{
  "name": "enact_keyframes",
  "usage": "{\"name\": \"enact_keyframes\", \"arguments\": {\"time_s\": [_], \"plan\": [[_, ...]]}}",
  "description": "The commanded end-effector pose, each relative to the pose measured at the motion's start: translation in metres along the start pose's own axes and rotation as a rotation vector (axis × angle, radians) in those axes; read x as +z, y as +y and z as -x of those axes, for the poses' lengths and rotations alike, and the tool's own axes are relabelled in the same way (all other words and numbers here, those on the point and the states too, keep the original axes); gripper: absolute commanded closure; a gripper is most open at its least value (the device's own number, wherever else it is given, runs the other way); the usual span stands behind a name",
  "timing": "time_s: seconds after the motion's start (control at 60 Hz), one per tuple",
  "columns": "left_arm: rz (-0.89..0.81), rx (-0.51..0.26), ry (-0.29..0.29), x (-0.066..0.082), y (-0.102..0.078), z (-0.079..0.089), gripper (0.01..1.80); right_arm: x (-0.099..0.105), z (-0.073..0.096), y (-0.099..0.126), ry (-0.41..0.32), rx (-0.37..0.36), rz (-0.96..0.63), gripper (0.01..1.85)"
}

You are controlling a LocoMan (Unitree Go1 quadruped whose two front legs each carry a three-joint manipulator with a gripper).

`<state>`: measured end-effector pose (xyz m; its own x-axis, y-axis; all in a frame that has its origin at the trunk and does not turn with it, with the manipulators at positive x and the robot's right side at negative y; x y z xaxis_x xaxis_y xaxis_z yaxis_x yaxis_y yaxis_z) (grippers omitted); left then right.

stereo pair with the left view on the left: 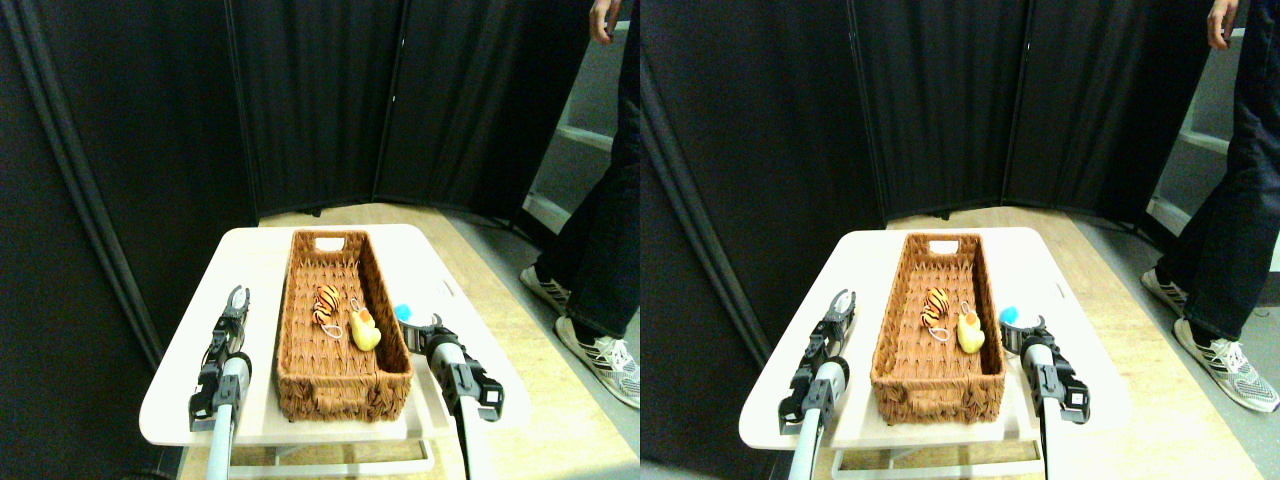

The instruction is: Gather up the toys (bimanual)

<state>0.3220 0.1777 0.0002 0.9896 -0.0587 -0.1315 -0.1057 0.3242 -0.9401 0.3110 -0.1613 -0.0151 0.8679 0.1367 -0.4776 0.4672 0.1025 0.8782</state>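
An orange-black striped tiger toy (326,302) and a yellow duck toy (364,330) lie side by side inside the long brown wicker basket (300,350), near its middle. A blue toy (402,312) rests on the white table just outside the basket's right wall. My right gripper (416,335) sits right below and against that blue toy; its jaws are too small to read. Left of the basket, my left gripper (238,295) hovers over the bare table with its two curved fingers apart and nothing between them.
The white table (180,390) stands on a wooden floor before black curtain panels (300,100). A person in dark trousers and white sneakers (590,350) stands at the right, close to the table's far right corner.
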Motion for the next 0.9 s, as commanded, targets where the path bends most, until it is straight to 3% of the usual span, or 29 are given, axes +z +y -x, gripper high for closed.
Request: {"name": "enact_keyframes", "arguments": {"time_s": [0.017, 0.25, 0.383, 0.417, 0.7, 0.767, 0.9], "plan": [[0.01, -0.045, -0.007, 0.001, -0.01, -0.001, 1.8, 0.001, -0.008, 0.003, -0.011, 0.017, 0.026, 1.24], [0.0, -0.038, -0.017, 0.002, -0.011, 0.0, 1.8, 0.004, -0.022, -0.003, -0.012, 0.006, -0.013, 1.45], [-0.015, -0.043, -0.015, 0.004, -0.01, -0.001, 1.8, 0.002, -0.022, -0.002, -0.08, 0.036, 0.1, 1.85], [-0.013, -0.039, -0.019, 0.005, -0.009, -0.002, 1.8, 0.001, -0.019, 0.0, -0.13, 0.038, 0.18, 1.85], [0.023, -0.036, -0.02, 0.004, -0.009, -0.006, 1.8, 0.009, -0.014, 0.028, -0.153, 0.131, 0.248, 1.85], [0.039, -0.026, -0.034, 0.003, -0.01, -0.007, 1.8, 0.011, -0.011, 0.047, -0.15, 0.197, 0.316, 1.85], [0.039, -0.032, -0.03, 0.002, -0.009, -0.009, 1.8, 0.012, -0.005, 0.072, -0.157, 0.245, 0.341, 1.85]]}}
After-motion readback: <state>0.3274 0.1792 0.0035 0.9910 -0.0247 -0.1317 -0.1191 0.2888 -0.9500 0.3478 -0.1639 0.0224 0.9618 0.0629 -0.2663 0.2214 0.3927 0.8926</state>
